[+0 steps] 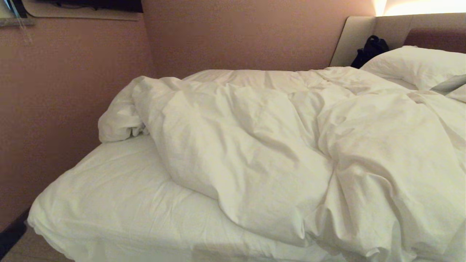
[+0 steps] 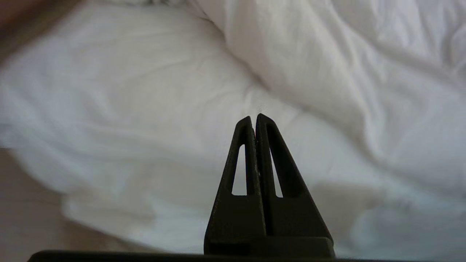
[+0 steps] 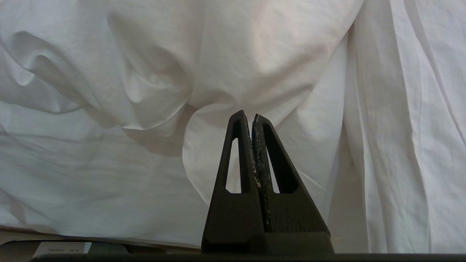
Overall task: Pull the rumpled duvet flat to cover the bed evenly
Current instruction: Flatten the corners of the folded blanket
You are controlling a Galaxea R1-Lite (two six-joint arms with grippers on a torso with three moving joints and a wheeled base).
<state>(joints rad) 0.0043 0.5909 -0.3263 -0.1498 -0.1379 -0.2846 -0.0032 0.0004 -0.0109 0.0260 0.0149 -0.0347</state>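
Head view: the duvet [image 1: 291,145] is seen bunched; both grippers, left gripper [image 2: 254,118] and right gripper [image 3: 247,115], are pressed together empty, so an edge must first be reached.

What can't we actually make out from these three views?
- Head view: the bed's right side and near edge run out of frame; the duvet covers the sheet under it.
- Head view: neither arm shows, so pincer positions relative to the bed are unknown.
- Head view: dark object by the headboard, too dim to identify.
- Left wrist view: the bedding beyond the shut left pincer is blurred.
- Right wrist view: the shut right pincer hides the folds behind it.
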